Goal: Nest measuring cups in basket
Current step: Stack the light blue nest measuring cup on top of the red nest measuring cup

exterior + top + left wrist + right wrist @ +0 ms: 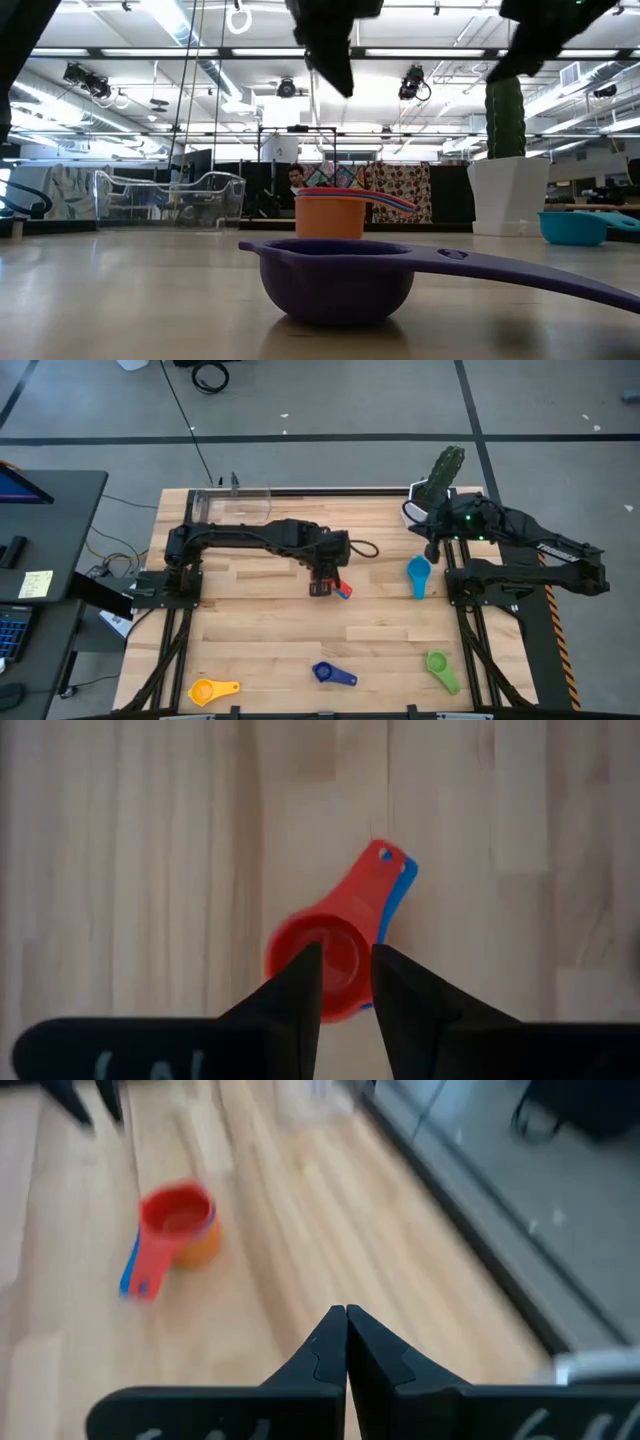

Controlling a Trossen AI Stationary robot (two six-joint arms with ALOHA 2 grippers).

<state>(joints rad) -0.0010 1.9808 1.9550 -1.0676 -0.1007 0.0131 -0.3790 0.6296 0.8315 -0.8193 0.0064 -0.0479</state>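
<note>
centrally, red cup (325, 955) nested atop orange cup (329, 216), blue handle (400, 892) beneath

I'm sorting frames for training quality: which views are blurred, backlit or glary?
Low view: bright ceiling lights backlight the scene, and the near dark blue plastic measuring cup looks soft. Right wrist view: the nested red-topped cup stack and table are blurred. Left wrist view: the wood is washed pale. High view: even.

No readable text, labels, brands or numbers anywhere. The yellow sticky note (34, 583) on the desk beside the table's left edge has marks too small to read. The pale marks on the left wrist's gripper housing are cut off, illegible.
</note>
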